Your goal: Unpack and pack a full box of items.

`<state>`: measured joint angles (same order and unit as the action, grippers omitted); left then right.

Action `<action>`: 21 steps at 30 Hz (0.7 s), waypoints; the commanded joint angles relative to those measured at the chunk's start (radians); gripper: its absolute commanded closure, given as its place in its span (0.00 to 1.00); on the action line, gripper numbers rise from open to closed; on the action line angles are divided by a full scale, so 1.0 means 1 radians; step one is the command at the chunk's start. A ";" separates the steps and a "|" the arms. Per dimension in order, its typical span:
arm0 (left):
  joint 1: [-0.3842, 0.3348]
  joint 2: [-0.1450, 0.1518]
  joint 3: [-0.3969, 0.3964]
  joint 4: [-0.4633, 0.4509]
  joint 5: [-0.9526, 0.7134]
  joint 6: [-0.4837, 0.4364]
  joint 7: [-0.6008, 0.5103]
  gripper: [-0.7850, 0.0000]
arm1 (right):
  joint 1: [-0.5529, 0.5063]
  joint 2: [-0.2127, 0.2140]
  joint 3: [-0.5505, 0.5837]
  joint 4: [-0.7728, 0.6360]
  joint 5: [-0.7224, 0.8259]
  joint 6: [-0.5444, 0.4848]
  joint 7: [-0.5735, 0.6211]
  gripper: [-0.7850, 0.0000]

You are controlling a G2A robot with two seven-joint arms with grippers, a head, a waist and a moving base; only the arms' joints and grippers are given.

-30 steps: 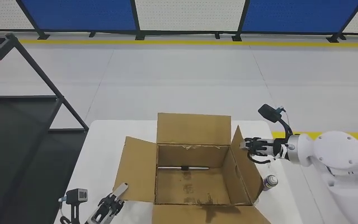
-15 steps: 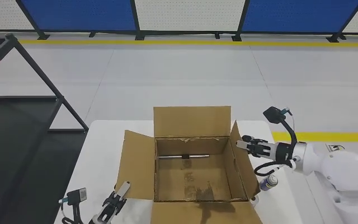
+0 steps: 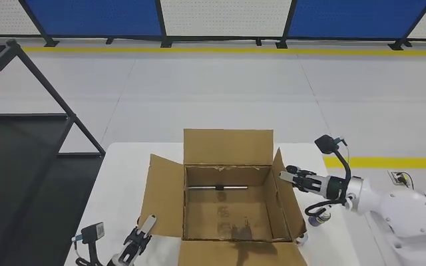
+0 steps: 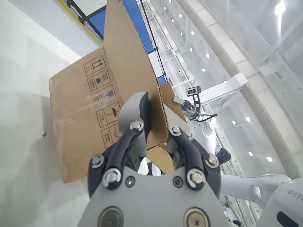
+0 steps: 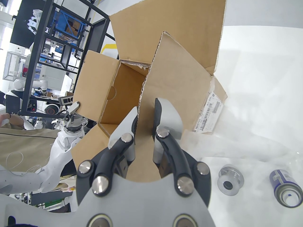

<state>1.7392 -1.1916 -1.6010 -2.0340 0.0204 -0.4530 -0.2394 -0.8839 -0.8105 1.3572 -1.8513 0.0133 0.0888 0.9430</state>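
An open cardboard box (image 3: 226,213) stands on the white table (image 3: 120,179). A thin silver rod (image 3: 217,187) with a black middle lies inside against its far wall. My right gripper (image 3: 285,175) is shut on the box's right flap (image 3: 287,199); in the right wrist view the flap (image 5: 175,72) runs between the gripper (image 5: 146,107) fingers. My left gripper (image 3: 148,221) is at the left flap (image 3: 163,196). In the left wrist view the gripper (image 4: 156,105) clasps that flap's (image 4: 123,55) edge, with one finger on each side of the cardboard.
A blue and silver can (image 5: 286,187) and a small metal spool (image 5: 230,182) stand on the table right of the box; the can (image 3: 321,216) sits just below my right arm. A black metal rack (image 3: 40,100) stands left of the table.
The box has shifted slightly left and its side flaps stand a bit steeper. Both my grippers are still in about the same places.
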 commanded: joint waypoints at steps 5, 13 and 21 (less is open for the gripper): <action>-0.001 0.001 -0.001 0.003 -0.006 0.001 -0.024 1.00 | -0.005 -0.001 -0.002 0.009 0.004 -0.029 0.003 1.00; 0.006 0.003 -0.013 0.020 -0.005 -0.003 -0.041 1.00 | -0.029 -0.001 -0.002 0.010 0.005 -0.068 0.000 1.00; -0.008 0.000 -0.016 0.044 0.040 -0.003 0.007 1.00 | -0.055 -0.004 -0.002 0.007 0.006 -0.108 -0.043 1.00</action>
<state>1.7340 -1.1909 -1.6192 -1.9933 0.0540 -0.4573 -0.2427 -0.9392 -0.8136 1.3573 -1.8456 0.0246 -0.0221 0.9060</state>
